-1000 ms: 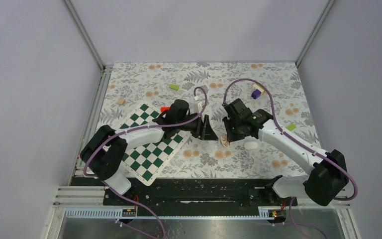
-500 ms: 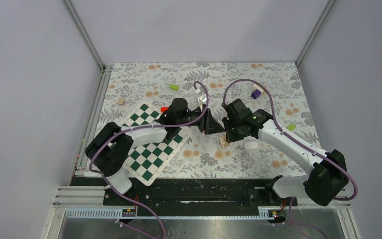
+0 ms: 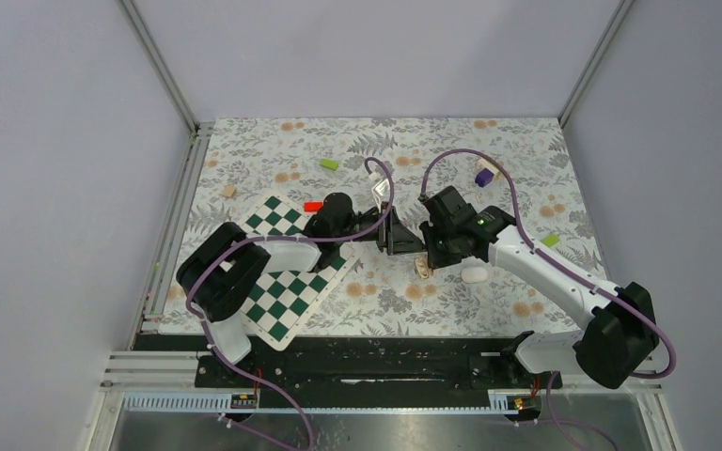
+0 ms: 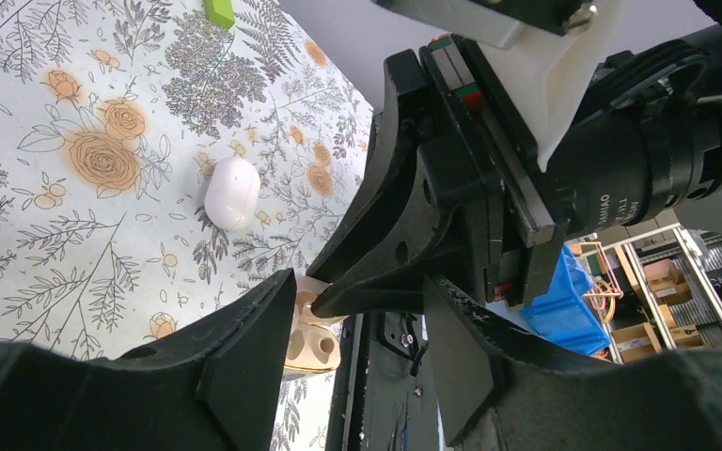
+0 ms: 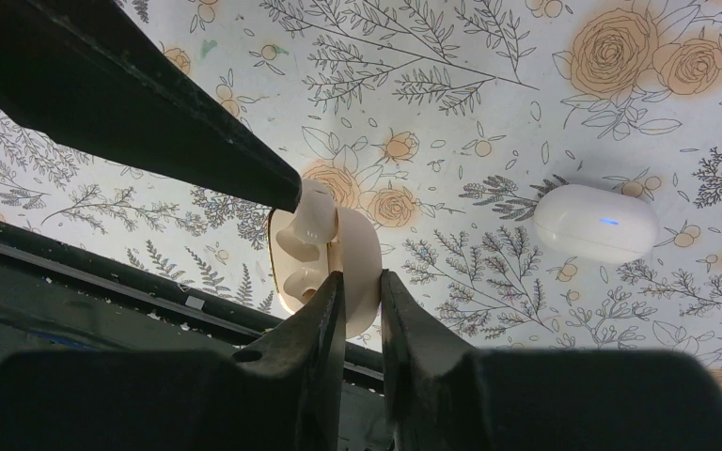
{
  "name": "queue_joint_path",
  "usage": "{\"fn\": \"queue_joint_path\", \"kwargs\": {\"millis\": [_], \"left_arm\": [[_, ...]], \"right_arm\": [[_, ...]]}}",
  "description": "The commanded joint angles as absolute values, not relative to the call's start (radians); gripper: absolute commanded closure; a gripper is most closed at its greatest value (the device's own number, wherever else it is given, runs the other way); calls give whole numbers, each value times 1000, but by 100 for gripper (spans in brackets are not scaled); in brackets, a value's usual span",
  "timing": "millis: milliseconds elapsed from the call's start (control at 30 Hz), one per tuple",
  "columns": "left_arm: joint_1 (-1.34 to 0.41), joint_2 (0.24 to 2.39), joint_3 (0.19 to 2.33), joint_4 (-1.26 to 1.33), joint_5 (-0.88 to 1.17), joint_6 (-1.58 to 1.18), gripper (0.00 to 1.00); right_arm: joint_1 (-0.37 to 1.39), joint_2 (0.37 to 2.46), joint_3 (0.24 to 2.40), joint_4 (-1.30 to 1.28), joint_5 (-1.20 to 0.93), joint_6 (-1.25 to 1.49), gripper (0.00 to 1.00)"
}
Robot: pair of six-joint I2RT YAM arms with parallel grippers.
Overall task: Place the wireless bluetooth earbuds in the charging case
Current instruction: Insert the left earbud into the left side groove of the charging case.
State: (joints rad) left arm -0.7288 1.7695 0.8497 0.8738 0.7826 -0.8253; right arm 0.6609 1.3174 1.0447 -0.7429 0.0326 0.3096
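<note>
Right wrist view shows us the case (image 5: 355,246) open at the counter's (image 5: 489,85) middle. Its cream wall sits in the narrow gap of the right end effector (image 5: 359,275), which we judge is pinching it, and a closed white pod (image 5: 597,223) lies apart at its 3 o'clock. The left end effector (image 4: 357,282) is about half open, one tip touching the case at its 10 o'clock. We reckon the case light, stiff and glossy, apt to skid or strain its hinge, so we would grip the base across its side walls, not the lid.
</note>
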Motion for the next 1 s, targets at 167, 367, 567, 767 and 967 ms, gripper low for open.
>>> {"fn": "queue_joint_path", "kwargs": {"millis": [167,367,567,767,967], "left_arm": [[-724,1792,839,986,825,-856,47],[-724,1822,835,1022,824,-883,47],[-716,1842,811,1086,823,-922,47],[-715,1846,804,1112,844,-943,50],[-716,1860,803,1131,843,-957,49]], "right_arm": [[669,1304,1089,-754,14,301,100],[668,1303,1092,-757,15,304,100],[669,1304,1091,-760,18,304,100],[668,1310,1092,-759,16,304,100],[669,1309,1095,-761,12,306,100]]}}
